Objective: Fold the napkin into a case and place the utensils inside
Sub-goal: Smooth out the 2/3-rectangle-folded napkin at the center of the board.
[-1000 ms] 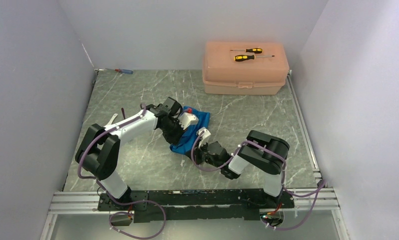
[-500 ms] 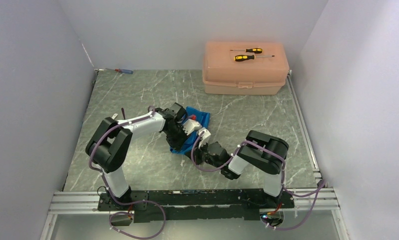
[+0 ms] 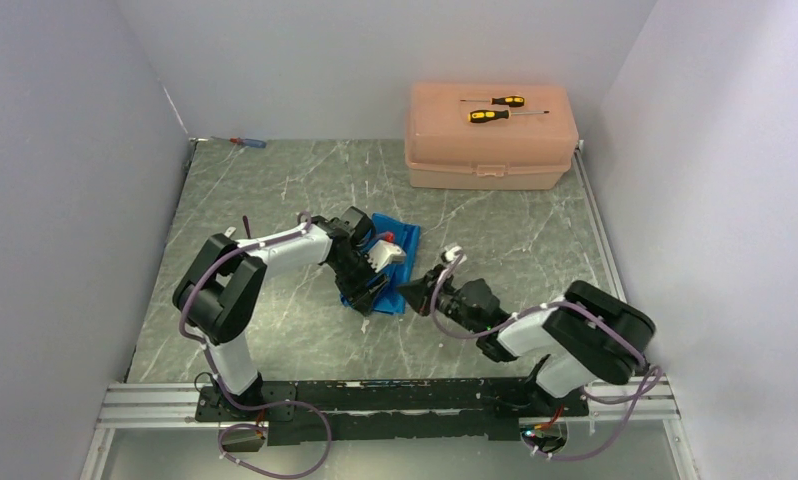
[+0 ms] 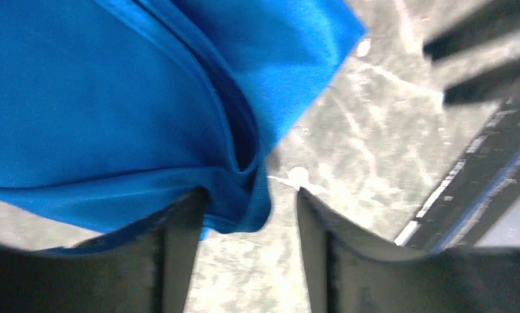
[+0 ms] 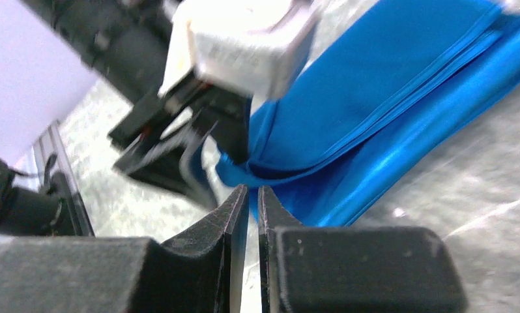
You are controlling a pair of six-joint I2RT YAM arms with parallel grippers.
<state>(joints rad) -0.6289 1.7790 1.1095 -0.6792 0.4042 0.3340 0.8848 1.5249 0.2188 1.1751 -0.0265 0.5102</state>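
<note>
The left gripper (image 4: 247, 199) is straddling the folded corner of the napkin (image 4: 114, 98). Its jaws are partly apart with cloth lying between them, probably for pinching the layered edge. The right gripper (image 5: 253, 195), jaws almost touching and empty, is pointing at that corner just ahead, likely to tuck it.

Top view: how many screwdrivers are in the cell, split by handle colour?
Yellow-and-black screwdrivers: 2, on the peach box
Blue-and-red screwdriver: 1
Total: 3
</note>
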